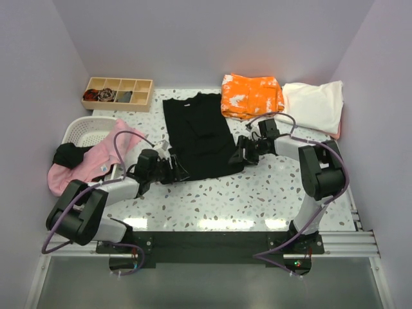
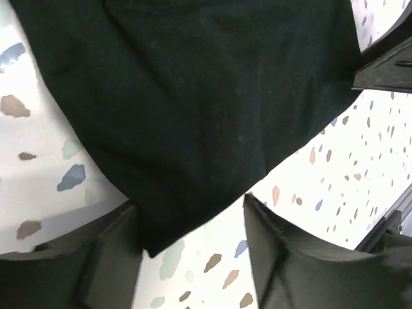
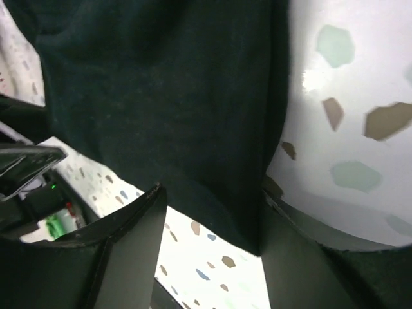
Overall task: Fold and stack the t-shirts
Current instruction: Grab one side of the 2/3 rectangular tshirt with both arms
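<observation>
At the middle of the speckled worktop (image 1: 257, 193), seen from the arms' side with the far wall at 12 o'clock: one black t-shirt (image 1: 196, 135), laid flat as a long rectangle, neckline toward 12. Left gripper (image 1: 174, 170) at the shirt's 7 o'clock corner, low over the worktop; the left wrist view shows the fingers (image 2: 112, 257) spread, with the corner of the black cloth (image 2: 212, 96) lying in the gap between them, not pinched. Right gripper (image 1: 237, 156) at the shirt's 4 o'clock corner; its own wrist view likewise shows fingers (image 3: 129, 251) parted, the black hem (image 3: 161, 96) running between them and unclamped. Orange white-blotched t-shirt (image 1: 251, 95), folded, at 1 o'clock from the black one, just beside its far corner. Cream t-shirt (image 1: 315, 106), folded, touching the orange one on its 3 o'clock side. Pink t-shirt (image 1: 90, 161), crumpled, at 9 o'clock, draped over the near rim of the white slotted basket (image 1: 80, 127). Wooden compartment tray (image 1: 119, 80) at 11 o'clock against the far wall.
</observation>
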Controlling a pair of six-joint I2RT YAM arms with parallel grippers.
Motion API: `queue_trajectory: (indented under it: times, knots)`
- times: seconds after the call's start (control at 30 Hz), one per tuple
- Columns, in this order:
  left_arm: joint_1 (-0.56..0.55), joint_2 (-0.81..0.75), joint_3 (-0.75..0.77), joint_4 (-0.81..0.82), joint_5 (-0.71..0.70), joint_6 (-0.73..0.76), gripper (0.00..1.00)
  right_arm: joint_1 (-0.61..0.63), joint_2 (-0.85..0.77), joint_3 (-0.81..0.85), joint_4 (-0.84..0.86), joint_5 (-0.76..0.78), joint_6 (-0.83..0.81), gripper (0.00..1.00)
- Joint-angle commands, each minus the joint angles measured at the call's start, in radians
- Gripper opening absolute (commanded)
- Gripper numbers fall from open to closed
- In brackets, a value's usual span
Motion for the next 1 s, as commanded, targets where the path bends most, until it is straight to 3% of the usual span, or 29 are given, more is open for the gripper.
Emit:
queue_trajectory:
  times: [0.0, 0.03, 0.07, 0.13, 0.17, 0.23, 0.27, 0.53, 0.63, 0.77, 0.97]
  knots:
    - [-0.018, 0.079, -0.046, 0.07, 0.057, -0.042, 0.59, 0.011, 0.067, -0.04, -0.008, -0.072, 0.001, 0.54]
    - [-0.021, 0.084, -0.049, 0.073, 0.056, -0.042, 0.55, 0.011, 0.071, -0.042, -0.003, -0.075, 0.001, 0.48]
    - [-0.022, 0.091, -0.049, 0.075, 0.054, -0.04, 0.44, 0.01, 0.076, -0.045, 0.0, -0.082, 0.001, 0.37]
    - [-0.022, 0.098, -0.05, 0.069, 0.051, -0.036, 0.31, 0.011, 0.079, -0.05, 0.01, -0.088, 0.008, 0.16]
    - [-0.022, 0.095, -0.05, 0.058, 0.051, -0.033, 0.18, 0.011, 0.079, -0.059, 0.021, -0.094, 0.012, 0.12]
    - [-0.022, 0.082, -0.046, 0.04, 0.047, -0.019, 0.03, 0.01, 0.07, -0.07, 0.049, -0.109, 0.027, 0.05]
    - [-0.022, 0.062, -0.041, 0.0, 0.041, -0.011, 0.0, 0.011, 0.059, -0.083, 0.061, -0.112, 0.03, 0.04]
    - [-0.022, -0.149, 0.082, -0.443, -0.082, 0.061, 0.0, 0.013, -0.057, -0.161, 0.007, -0.099, 0.007, 0.0]
    - [-0.024, -0.232, 0.088, -0.541, -0.082, 0.056, 0.0, 0.037, -0.133, -0.206, -0.023, -0.077, 0.004, 0.0]
    - [-0.047, -0.355, 0.057, -0.615, -0.064, 0.032, 0.0, 0.135, -0.238, -0.261, -0.066, -0.03, 0.019, 0.0]
    - [-0.202, -0.47, 0.025, -0.671, -0.065, -0.105, 0.0, 0.229, -0.456, -0.359, -0.098, 0.032, 0.102, 0.0]
